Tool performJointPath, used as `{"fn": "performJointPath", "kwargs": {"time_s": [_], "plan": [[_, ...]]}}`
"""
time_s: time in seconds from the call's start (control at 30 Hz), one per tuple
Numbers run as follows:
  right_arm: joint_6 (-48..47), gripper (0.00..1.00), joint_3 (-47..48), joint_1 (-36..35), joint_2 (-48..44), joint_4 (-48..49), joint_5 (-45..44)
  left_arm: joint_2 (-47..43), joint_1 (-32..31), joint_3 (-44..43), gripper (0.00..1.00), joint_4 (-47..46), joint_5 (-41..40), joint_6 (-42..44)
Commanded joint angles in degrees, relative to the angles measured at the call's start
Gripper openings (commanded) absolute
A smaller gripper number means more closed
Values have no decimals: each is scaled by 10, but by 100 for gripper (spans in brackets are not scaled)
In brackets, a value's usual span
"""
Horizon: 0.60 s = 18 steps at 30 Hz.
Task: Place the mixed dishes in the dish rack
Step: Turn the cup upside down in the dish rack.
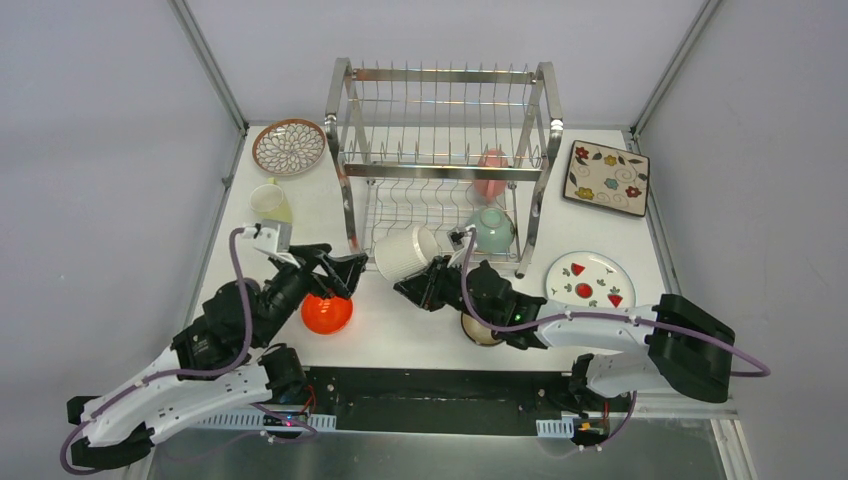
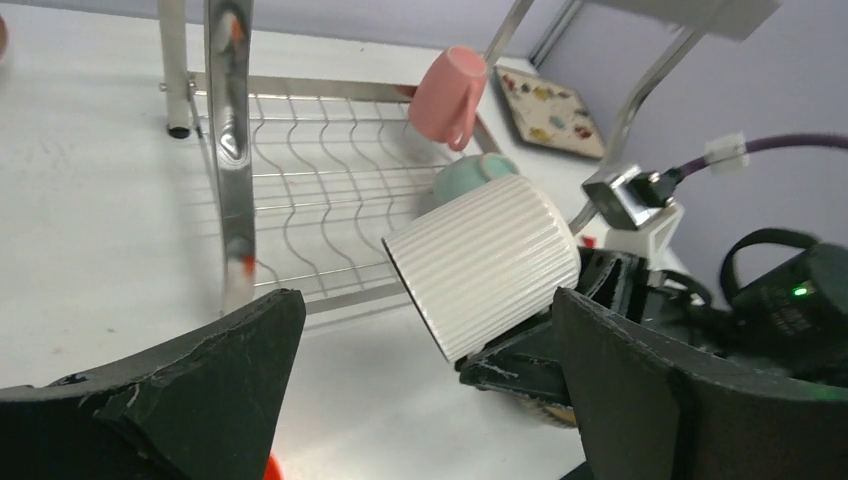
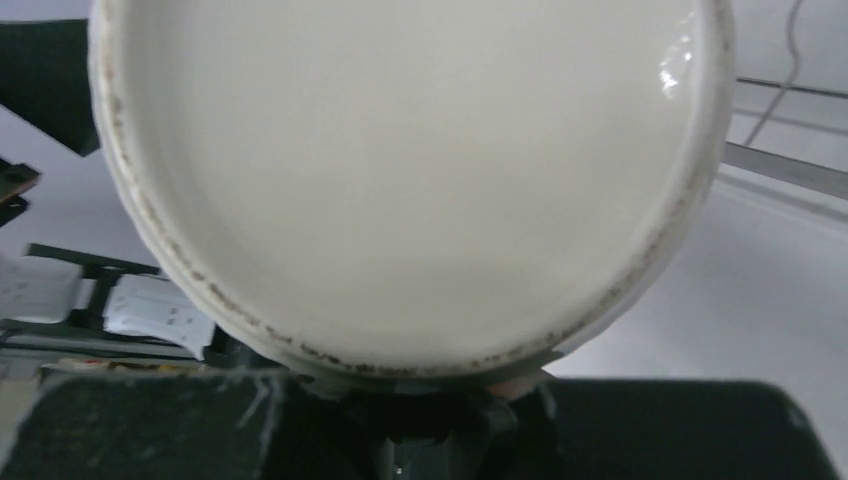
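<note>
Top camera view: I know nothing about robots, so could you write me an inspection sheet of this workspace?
Surface: white table, dishes spread around the rack.
Job's things: dish rack holds a pink cup and a mint bowl; petal-pattern plate, yellow cup, orange bowl, brown bowl, strawberry plate and square floral plate sit on the table.
Clutter: nothing seen.
End effectors: left end effector open near the orange bowl; right end effector shut on a white ribbed mug at the rack's front.
Cables: purple cable along each arm.
Surroundings: grey walls, metal frame posts.
</note>
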<state>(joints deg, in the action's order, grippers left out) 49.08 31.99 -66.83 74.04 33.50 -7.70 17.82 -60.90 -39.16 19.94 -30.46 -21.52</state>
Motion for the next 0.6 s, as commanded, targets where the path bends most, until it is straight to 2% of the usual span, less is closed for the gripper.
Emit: {"fn": "performJointPath", "kwargs": {"time_s": [0.0,0.13,0.3,0.57], "plan": [[-104,0,76,1,-23,-61,-67,51,1,-34,99,38,2,94],[-157,0,111,4,-13,-107,-82,84,2,-53,99,46,17,164],[-210,0,178,12,20,-216,-120,103,2,-71,99,72,17,209],[-283,0,224,30,70,-256,-140,87,1,-84,99,87,38,240]]}}
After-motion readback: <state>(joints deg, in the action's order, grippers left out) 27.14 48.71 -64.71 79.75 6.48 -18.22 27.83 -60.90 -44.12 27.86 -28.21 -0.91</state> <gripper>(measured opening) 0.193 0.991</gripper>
